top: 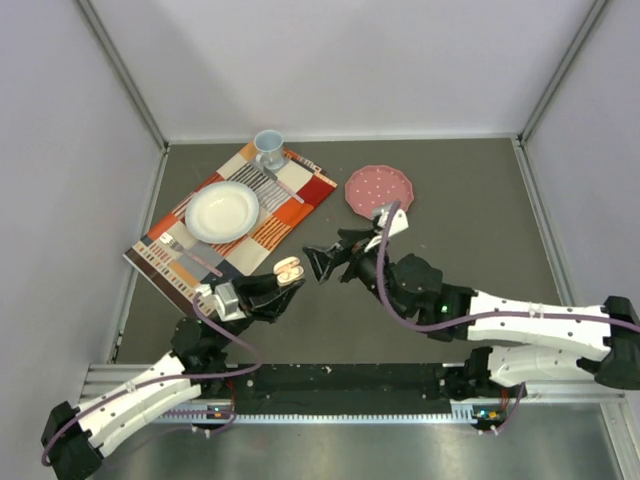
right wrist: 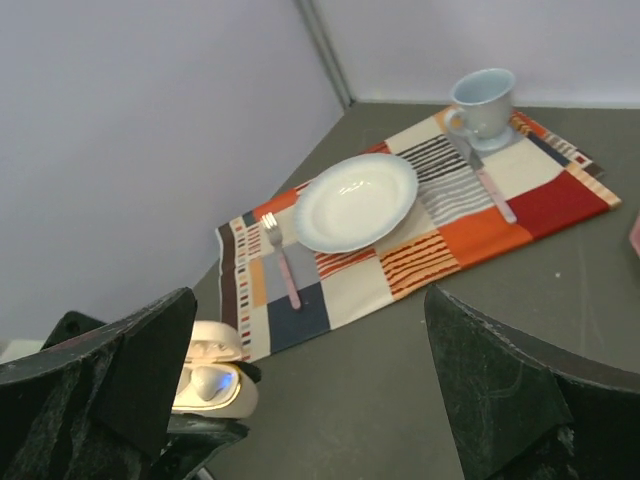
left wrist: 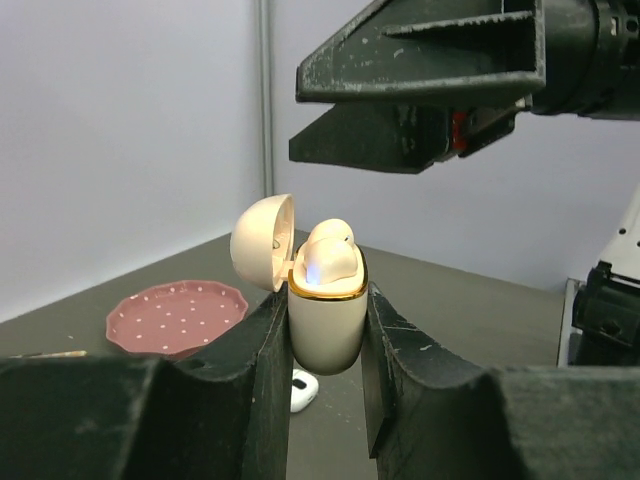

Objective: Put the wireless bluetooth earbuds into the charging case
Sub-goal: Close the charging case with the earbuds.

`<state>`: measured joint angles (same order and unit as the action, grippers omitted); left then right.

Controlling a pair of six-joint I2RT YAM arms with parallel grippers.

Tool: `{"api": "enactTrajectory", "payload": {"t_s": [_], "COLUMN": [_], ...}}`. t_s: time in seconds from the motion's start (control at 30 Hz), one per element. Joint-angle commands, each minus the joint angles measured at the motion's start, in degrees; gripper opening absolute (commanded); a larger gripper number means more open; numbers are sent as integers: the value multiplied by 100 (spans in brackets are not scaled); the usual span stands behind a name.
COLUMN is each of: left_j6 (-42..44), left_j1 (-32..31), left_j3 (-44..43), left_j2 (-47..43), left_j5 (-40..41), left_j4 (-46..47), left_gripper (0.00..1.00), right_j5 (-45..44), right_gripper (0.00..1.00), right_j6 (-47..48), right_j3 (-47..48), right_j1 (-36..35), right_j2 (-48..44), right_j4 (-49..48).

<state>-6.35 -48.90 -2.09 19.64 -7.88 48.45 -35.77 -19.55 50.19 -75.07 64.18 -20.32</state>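
Note:
My left gripper (top: pixel 283 282) is shut on the cream charging case (left wrist: pixel 326 325), holding it upright above the table with its domed lid (left wrist: pixel 262 243) swung open. A pale peach earbud (left wrist: pixel 328 256) sits in the case beside a blue glow. The same case (right wrist: pixel 215 385) and earbud (right wrist: pixel 207 381) show at the lower left of the right wrist view. My right gripper (top: pixel 318 265) is open and empty, just right of the case, with its dark fingers (left wrist: pixel 420 50) above it in the left wrist view. A small white piece (left wrist: pixel 303 388) with a black spot lies on the table beyond the case.
A patchwork placemat (top: pixel 300 200) at the back left carries a white plate (top: pixel 222 211), a fork (right wrist: pixel 282 262), a blue cup (top: pixel 268 148) and a knife (right wrist: pixel 490 188). A pink dotted dish (top: pixel 379 188) sits behind my right gripper. Grey walls enclose the table.

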Motion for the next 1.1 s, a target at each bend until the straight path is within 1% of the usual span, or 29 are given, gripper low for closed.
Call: {"api": "enactTrajectory", "payload": {"t_s": [0.0,0.03,0.07,0.1,0.17,0.2,0.23,0.3,0.33,0.43,0.5,0.57,0.63,0.83,0.93,1.07], "left_j6": [-86,-86,-112,-130,-173,-191,-191,-191,-183,-156,-174,-182,-191,-138,-138,-182], "left_j1": [-23,-14,-14,-14,-14,-14,-23,-14,-23,-23,-23,-14,-14,-23,-23,-23], "left_j3": [24,-19,-28,-37,-72,-107,-125,-213,-248,-336,-389,-468,-477,-556,-626,-626], "left_j2": [172,181,198,216,233,277,295,374,409,558,673,839,884,1156,1314,1525], "left_j5": [-214,-258,-319,-363,-503,-548,-591,-741,-802,-969,-1066,-1216,-1260,-1400,-1488,-1515], "left_j4": [192,157,165,183,218,218,209,148,113,60,68,7,33,16,85,288], "left_gripper": [0,0,0,0,0,0,0,0,0,0,0,0,0,0,0,0], "right_j5": [33,313,1186,1656,2666,2811,2891,3163,3251,3795,3919,4156,4209,4552,4894,4913], "right_gripper": [96,96,97,98,99,99,99,99,99,99,99,99,99,99,99,99], "right_j6": [-724,-995,-1659,-1927,-2201,-2185,-2115,-1877,-1877,-1886,-1982,-1930,-1991,-2202,-2360,-2422], "right_j3": [-158,-255,-238,-203,-151,-81,103,489,596,764,764,834,930,940,896,913], "right_j1": [421,658,1260,1641,2169,2529,2619,2865,2936,3094,3095,3095,3103,3095,3077,2911], "right_j2": [-869,-994,-1109,-1214,-1259,-1259,-1207,-1049,-874,-653,-495,-284,-143,147,366,639], "right_j4": [668,896,1176,1597,1889,2169,2599,3093,3478,3570,3535,3359,3298,2841,2561,2568]}}
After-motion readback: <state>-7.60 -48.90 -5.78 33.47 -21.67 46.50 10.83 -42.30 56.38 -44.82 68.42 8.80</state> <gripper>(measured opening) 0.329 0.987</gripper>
